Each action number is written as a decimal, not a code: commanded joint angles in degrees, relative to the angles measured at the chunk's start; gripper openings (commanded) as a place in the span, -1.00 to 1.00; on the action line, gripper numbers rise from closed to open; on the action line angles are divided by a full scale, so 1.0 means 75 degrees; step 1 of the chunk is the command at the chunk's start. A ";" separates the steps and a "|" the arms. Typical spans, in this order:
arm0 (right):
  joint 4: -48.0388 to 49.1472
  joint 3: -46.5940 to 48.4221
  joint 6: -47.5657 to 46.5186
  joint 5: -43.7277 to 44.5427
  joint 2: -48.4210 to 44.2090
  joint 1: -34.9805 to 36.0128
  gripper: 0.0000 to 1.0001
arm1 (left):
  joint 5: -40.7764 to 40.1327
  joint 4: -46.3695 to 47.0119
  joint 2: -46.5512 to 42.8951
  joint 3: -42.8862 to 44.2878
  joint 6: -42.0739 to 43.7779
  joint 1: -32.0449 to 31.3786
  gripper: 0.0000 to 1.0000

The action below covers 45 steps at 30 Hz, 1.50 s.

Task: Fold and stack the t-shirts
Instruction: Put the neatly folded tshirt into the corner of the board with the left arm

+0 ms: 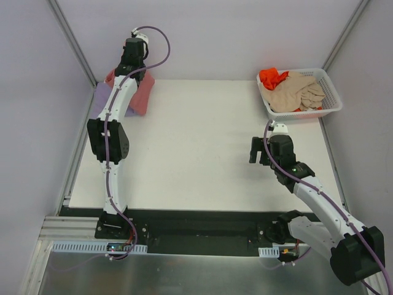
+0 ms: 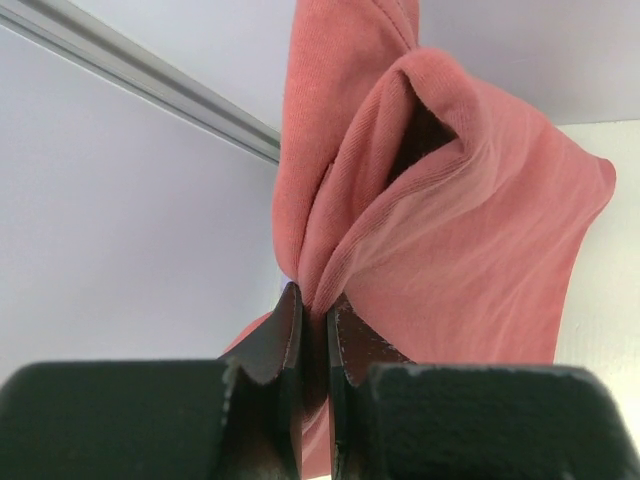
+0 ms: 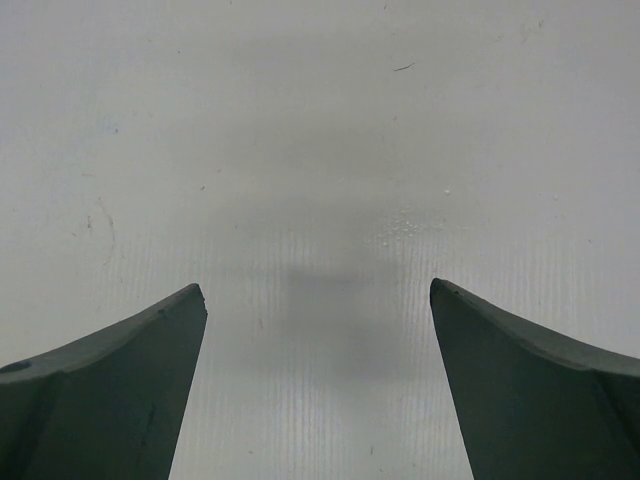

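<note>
At the far left corner of the counter (image 1: 196, 141), the left pincer (image 2: 312, 300) is clamped tight on a fold of the rose tee (image 2: 450, 230), the cloth bunched over the purple tee (image 1: 100, 101) at the counter's edge. The right pincer (image 3: 315, 288) hovers wide and empty above bare counter at right. The beige tee (image 1: 295, 93) and orange tee (image 1: 271, 77) lie heaped in the basket (image 1: 332, 92) at the far right corner.
</note>
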 commanded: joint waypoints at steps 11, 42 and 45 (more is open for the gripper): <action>0.0164 0.0190 0.0129 0.0345 0.0174 -0.0032 0.93 | 0.1401 0.0367 0.0064 0.0162 -0.1082 0.1278 -1.00; -0.0926 0.0144 0.1547 -0.0054 -0.1454 -0.0044 0.93 | 0.3936 -0.0361 -0.6680 -0.6591 -0.6660 0.0474 0.98; -0.0938 -0.0102 0.1418 0.0016 -0.1817 -0.0044 0.93 | 0.3220 0.0014 -0.8262 -0.8900 -0.6975 -0.0569 0.98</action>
